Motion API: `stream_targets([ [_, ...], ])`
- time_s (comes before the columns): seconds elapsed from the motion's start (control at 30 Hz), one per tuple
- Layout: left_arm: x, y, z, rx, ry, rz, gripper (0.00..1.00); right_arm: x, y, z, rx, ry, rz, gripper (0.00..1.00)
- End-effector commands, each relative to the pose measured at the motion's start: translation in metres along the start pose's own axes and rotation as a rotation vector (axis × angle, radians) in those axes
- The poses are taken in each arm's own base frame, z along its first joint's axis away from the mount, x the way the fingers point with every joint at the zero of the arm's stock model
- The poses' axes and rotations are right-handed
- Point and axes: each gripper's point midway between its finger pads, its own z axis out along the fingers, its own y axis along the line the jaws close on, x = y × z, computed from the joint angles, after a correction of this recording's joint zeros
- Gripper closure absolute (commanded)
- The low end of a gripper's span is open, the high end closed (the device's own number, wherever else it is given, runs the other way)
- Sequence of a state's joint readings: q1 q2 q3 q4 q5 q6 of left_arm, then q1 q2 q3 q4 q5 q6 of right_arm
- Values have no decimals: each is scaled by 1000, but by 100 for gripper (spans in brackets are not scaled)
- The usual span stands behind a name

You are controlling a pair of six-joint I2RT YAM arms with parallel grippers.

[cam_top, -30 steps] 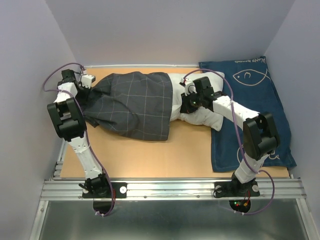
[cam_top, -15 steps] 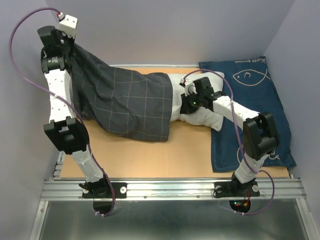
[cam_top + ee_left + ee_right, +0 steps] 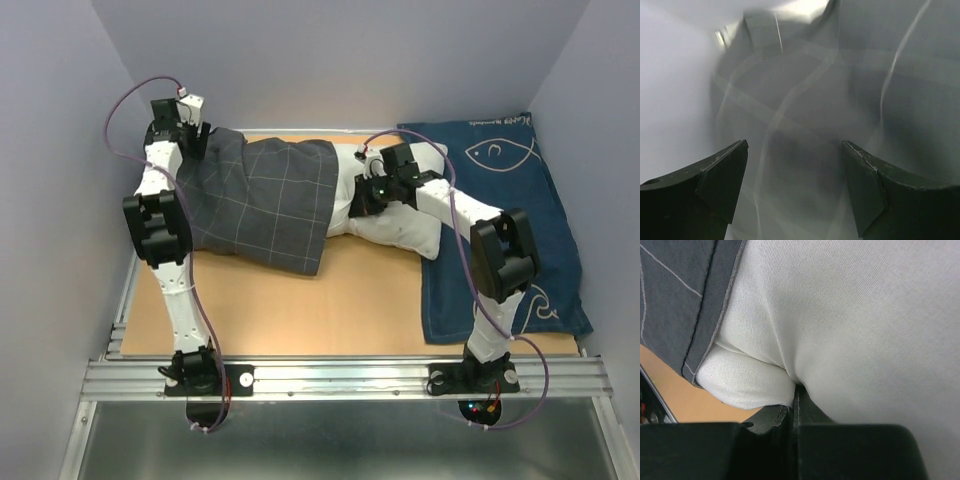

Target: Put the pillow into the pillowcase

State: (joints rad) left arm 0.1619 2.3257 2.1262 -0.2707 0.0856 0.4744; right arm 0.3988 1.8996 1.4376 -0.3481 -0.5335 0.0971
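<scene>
From the near edge both arms reach away over the table [image 3: 330, 300], the right one bent at the elbow above the navy fish cloth [image 3: 520, 200]. Mid-table, the pillow [image 3: 400, 232] lies with its left part inside the pillowcase [image 3: 262, 205]. I judge it roughly half sheathed, with the bare white right end yet to go in (the case mouth crosses it just left of the right gripper [image 3: 366, 196]). That gripper is pinched tight on a fold of pillow fabric. Farthest off, the left gripper [image 3: 188, 128] hovers at the case's far-left end, jaws spread wide, gripping nothing.
</scene>
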Motion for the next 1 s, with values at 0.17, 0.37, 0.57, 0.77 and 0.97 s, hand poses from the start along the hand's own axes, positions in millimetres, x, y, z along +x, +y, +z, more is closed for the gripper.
stream_targets([
  [0.17, -89, -94, -272, 481, -301, 0, 12, -53, 58, 4, -107, -169, -13, 99],
  [0.37, -68, -216, -298, 609, -289, -88, 12, -20, 91, -11, -236, -116, 72, 94],
  [0.57, -67, -264, -282, 579, -267, -41, 6, -82, 70, -102, -183, -324, 24, 23],
  [0.77, -96, -292, -259, 546, -235, 37, 3, -139, -34, -148, 152, -489, 18, 16],
  [0.97, -140, -317, -246, 522, -281, 34, 3, -118, -93, -113, 312, -399, 48, 13],
])
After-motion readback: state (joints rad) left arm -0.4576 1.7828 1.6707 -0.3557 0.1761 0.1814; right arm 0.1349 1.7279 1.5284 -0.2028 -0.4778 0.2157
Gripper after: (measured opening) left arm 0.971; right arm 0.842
